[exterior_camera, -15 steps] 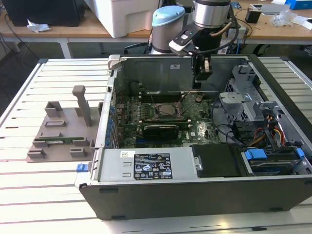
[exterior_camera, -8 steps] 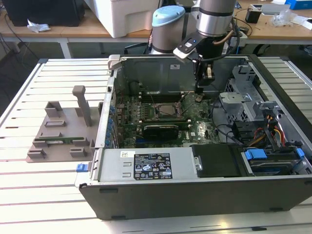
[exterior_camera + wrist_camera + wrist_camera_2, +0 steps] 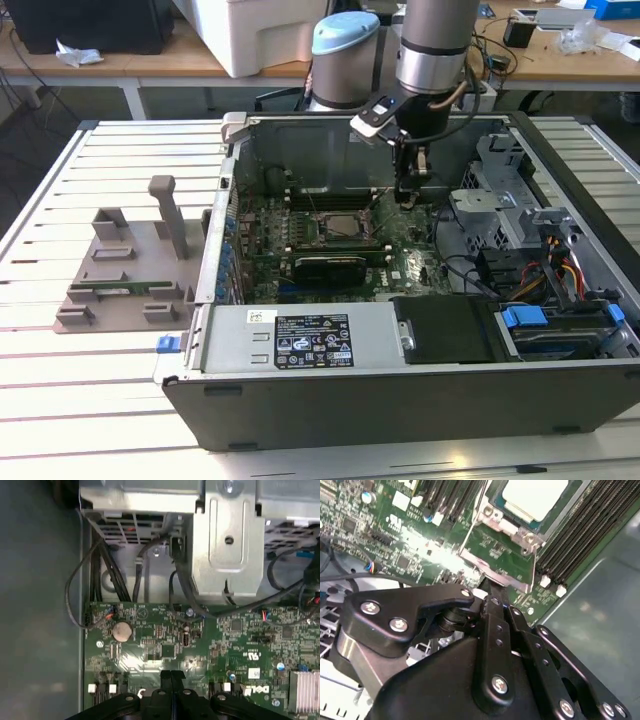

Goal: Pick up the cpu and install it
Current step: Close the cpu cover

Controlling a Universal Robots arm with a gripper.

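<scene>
Second wrist view showed the small flat square silvery-grey cpu lying inside the shiny square metal socket frame of the green motherboard, apparently seated. The black gripper hung just beside that frame, fingers clenched together on nothing, perhaps to work its latch. At the exterior view's left, a grey plastic tray carried what looked like a long green memory stick.

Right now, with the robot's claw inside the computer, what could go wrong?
The black gripper hangs close over the green motherboard; dipping lower might scrape its tiny parts. The small silvery square cpu lies in the metal socket frame nearby, so a sideways bump could shift it. Loose black cables might snag.
</scene>
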